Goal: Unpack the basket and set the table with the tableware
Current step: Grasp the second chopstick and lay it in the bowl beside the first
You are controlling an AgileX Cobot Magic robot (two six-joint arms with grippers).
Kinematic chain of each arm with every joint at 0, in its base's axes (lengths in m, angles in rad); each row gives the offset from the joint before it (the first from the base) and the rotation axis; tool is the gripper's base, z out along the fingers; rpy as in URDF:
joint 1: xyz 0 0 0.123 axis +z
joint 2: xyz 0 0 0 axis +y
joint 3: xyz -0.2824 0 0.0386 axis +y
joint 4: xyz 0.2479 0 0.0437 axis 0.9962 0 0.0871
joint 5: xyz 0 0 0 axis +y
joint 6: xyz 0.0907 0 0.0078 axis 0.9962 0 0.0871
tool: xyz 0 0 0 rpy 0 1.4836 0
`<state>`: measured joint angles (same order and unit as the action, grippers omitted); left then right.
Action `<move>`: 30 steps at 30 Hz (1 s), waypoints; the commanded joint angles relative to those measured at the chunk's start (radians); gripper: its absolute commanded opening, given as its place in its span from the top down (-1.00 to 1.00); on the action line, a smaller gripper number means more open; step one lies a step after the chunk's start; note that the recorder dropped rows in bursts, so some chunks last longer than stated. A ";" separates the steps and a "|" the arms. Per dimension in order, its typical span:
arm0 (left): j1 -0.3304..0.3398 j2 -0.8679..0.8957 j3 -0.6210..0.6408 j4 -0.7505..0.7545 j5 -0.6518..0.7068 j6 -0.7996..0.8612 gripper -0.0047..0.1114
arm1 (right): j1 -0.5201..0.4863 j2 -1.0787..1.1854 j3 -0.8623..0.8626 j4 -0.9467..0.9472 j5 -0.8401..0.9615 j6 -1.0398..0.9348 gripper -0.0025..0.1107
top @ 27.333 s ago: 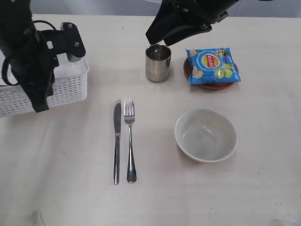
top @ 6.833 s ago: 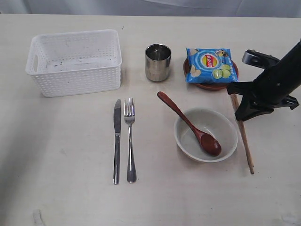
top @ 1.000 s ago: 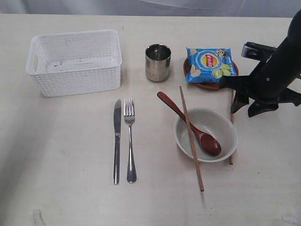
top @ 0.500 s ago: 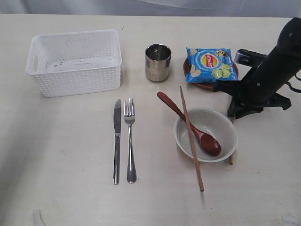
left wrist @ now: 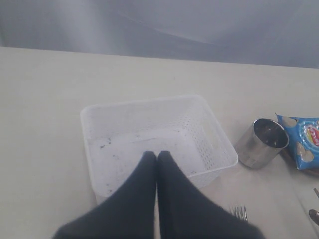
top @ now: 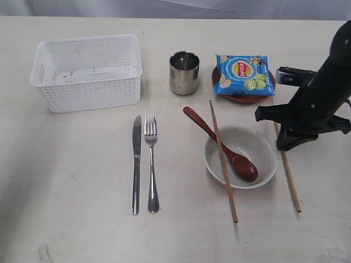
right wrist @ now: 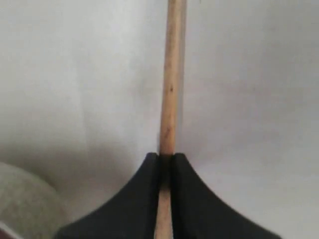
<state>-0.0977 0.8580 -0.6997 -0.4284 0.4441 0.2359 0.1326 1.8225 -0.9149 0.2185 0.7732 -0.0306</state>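
Observation:
The white basket (top: 88, 71) stands empty at the table's (top: 71, 192) far left. My left gripper (left wrist: 156, 154) hovers shut in front of the basket (left wrist: 219, 149); the exterior view does not show it. Knife (top: 135, 164) and fork (top: 151, 161) lie side by side. The steel cup (top: 184, 72) stands beside the reddish-brown plate (top: 241, 99). The cream bowl (top: 269, 170) holds the wooden spoon (top: 241, 164), and one chopstick (top: 222, 159) lies across its rim. My right gripper (top: 284, 146) is shut on the second chopstick (top: 290, 181), right of the bowl. The wrist view shows this chopstick (right wrist: 171, 74) between my right gripper's (right wrist: 166, 158) fingers.
A blue chip bag (top: 243, 74) lies on the plate, just beyond my right arm. The cup (left wrist: 261, 142) and chip bag (left wrist: 304, 142) also show beside the basket in the left wrist view. The table's far edge runs behind the basket.
My right gripper has swung the held chopstick away from the bowl's right rim, out to the right. It now lies clear of the bowl. The other chopstick has not moved.

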 commanded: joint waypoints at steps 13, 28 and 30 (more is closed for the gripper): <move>-0.007 -0.005 0.006 0.002 -0.002 0.003 0.91 | 0.161 -0.241 0.025 0.114 0.100 -0.022 0.96; -0.007 -0.005 0.006 0.002 -0.002 0.003 0.91 | 0.279 -0.094 -0.073 0.174 0.062 0.008 0.96; -0.007 -0.005 0.006 0.002 -0.002 0.003 0.91 | 0.279 -0.094 -0.073 0.174 0.064 0.017 0.96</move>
<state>-0.0977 0.8580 -0.6997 -0.4284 0.4441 0.2359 0.4120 1.7283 -0.9809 0.3985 0.8366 -0.0230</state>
